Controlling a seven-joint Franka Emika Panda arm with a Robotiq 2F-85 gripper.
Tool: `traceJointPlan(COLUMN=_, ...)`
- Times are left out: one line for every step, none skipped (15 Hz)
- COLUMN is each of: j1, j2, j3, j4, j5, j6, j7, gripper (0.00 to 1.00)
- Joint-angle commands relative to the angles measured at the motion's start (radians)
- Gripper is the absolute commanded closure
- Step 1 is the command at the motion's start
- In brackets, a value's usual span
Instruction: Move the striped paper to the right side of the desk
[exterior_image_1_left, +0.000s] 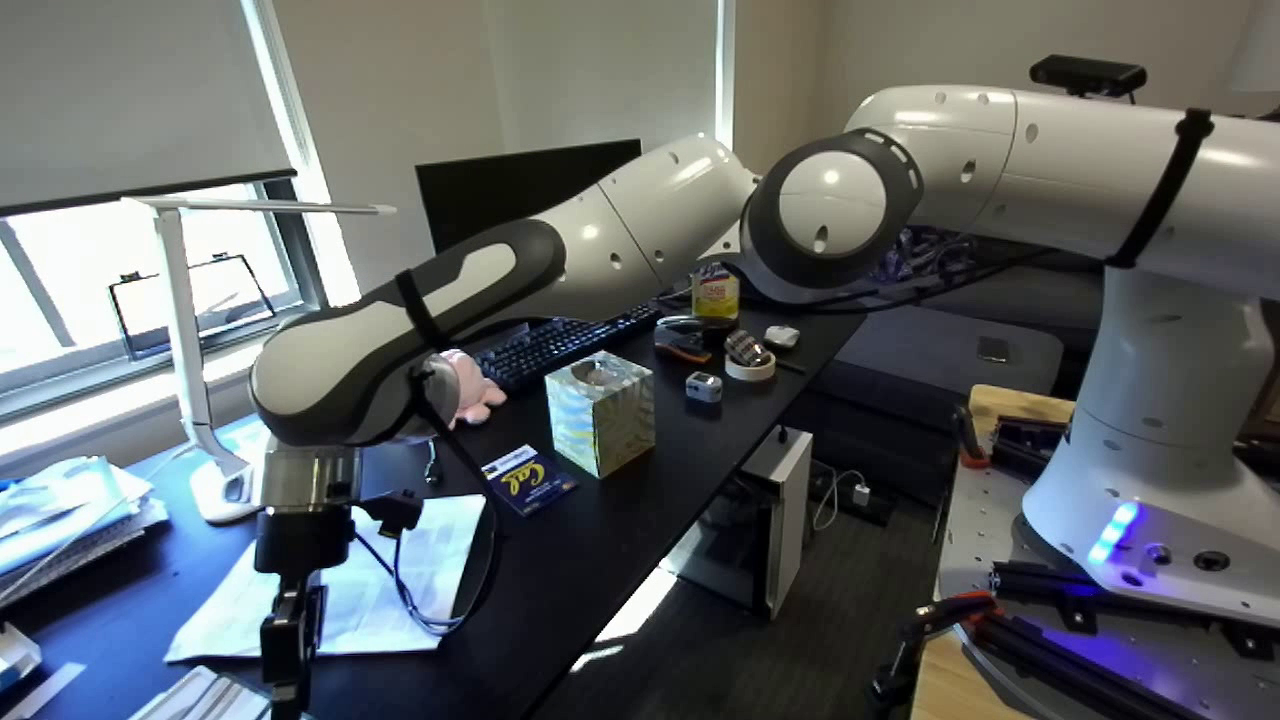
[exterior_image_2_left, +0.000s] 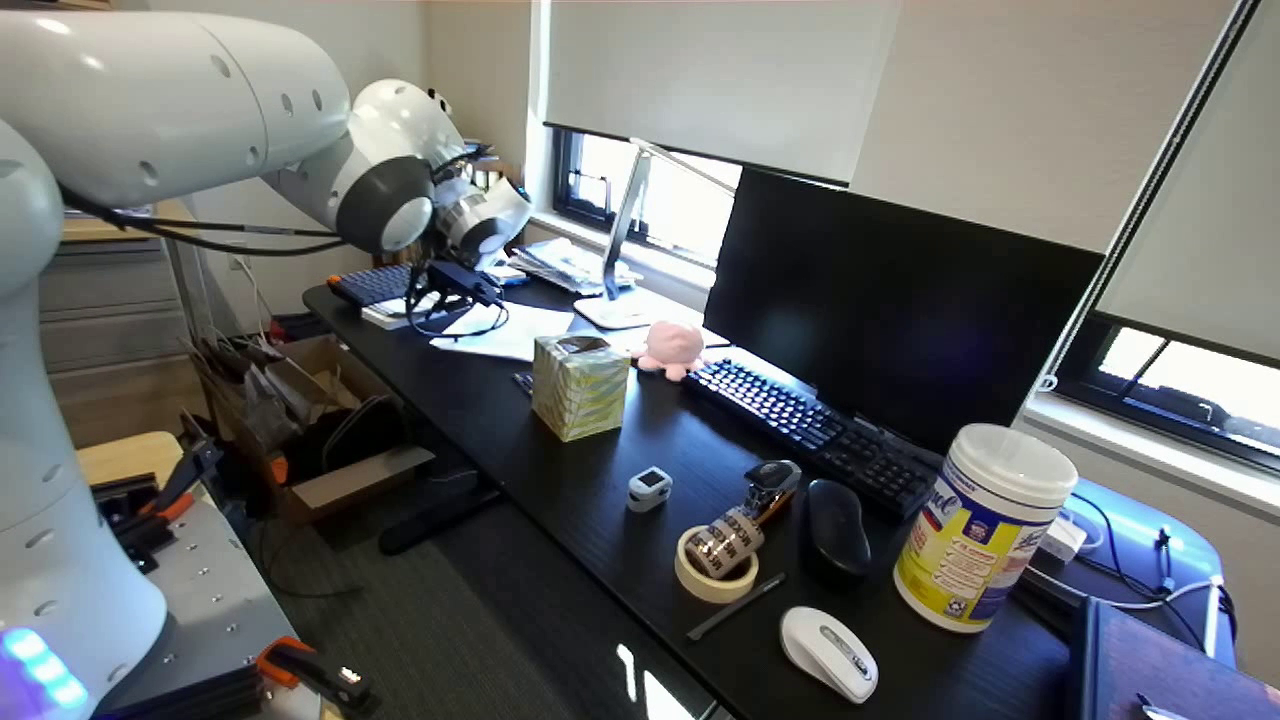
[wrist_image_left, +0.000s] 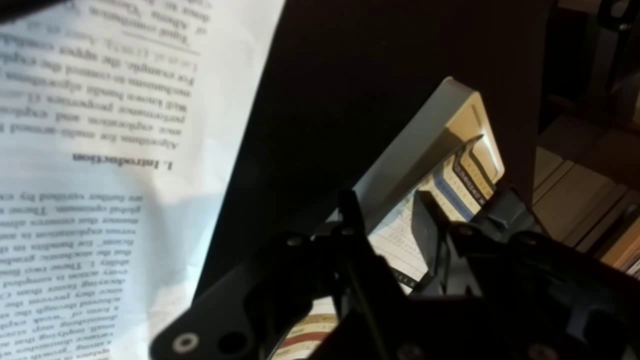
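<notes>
One gripper (wrist_image_left: 386, 198) holds its two fingers (wrist_image_left: 429, 225) spread apart, one striped paper (wrist_image_left: 397, 245) showing between them; one tissue box (exterior_image_2_left: 580, 388) and two mice (exterior_image_2_left: 828, 652) rest on one desk (exterior_image_2_left: 570, 480)

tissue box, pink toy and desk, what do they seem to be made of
Tissue box: probably thin cardboard, smooth, judging by its flat printed faces and crisp edges. Pink toy: likely plush, matte, going by its soft-looking, rounded limbs. Desk: laminate or painted wood, unclear which; its flat black top has a slight sheen.
</notes>
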Motion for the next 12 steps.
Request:
traceJointPlan(j1=0.007, j2=0.024, j3=-0.001, j4=0.053, j5=-0.004, j6=-0.020, j7=-0.010, gripper=0.97)
traceJointPlan(j1=0.004, j2=0.016, j3=-0.005, j4=0.043, j5=-0.004, j6=-0.011, j7=-0.007, gripper=1.00)
traceJointPlan(j1=0.001, j2=0.010, j3=-0.010, j4=0.035, j5=-0.004, j6=-0.006, j7=-0.005, gripper=1.00)
traceJointPlan(j1=-0.004, j2=0.000, j3=-0.015, j4=0.023, j5=-0.005, j6=0.006, j7=0.000, gripper=1.00)
traceJointPlan(j1=-0.007, j2=-0.009, j3=-0.019, j4=0.012, j5=-0.005, j6=0.017, j7=0.005, gripper=1.00)
traceJointPlan(j1=-0.012, j2=-0.020, j3=-0.024, j4=0.000, j5=-0.006, j6=0.029, j7=0.009, gripper=0.99)
traceJointPlan(j1=-0.017, j2=-0.032, j3=-0.030, j4=-0.014, j5=-0.005, j6=0.052, j7=0.012, gripper=0.99)
traceJointPlan(j1=-0.023, j2=-0.046, j3=-0.034, j4=-0.030, j5=-0.004, j6=0.081, j7=0.014, gripper=0.99)
traceJointPlan(j1=-0.026, j2=-0.055, j3=-0.039, j4=-0.039, j5=-0.004, j6=0.105, j7=0.018, gripper=0.99)
traceJointPlan(j1=-0.029, j2=-0.068, j3=-0.046, j4=-0.051, j5=-0.005, j6=0.132, j7=0.019, gripper=0.99)
traceJointPlan(j1=-0.030, j2=-0.077, j3=-0.054, j4=-0.059, j5=-0.005, j6=0.156, j7=0.024, gripper=0.99)
traceJointPlan(j1=-0.034, j2=-0.093, j3=-0.061, j4=-0.076, j5=-0.004, j6=0.187, j7=0.024, gripper=0.99)
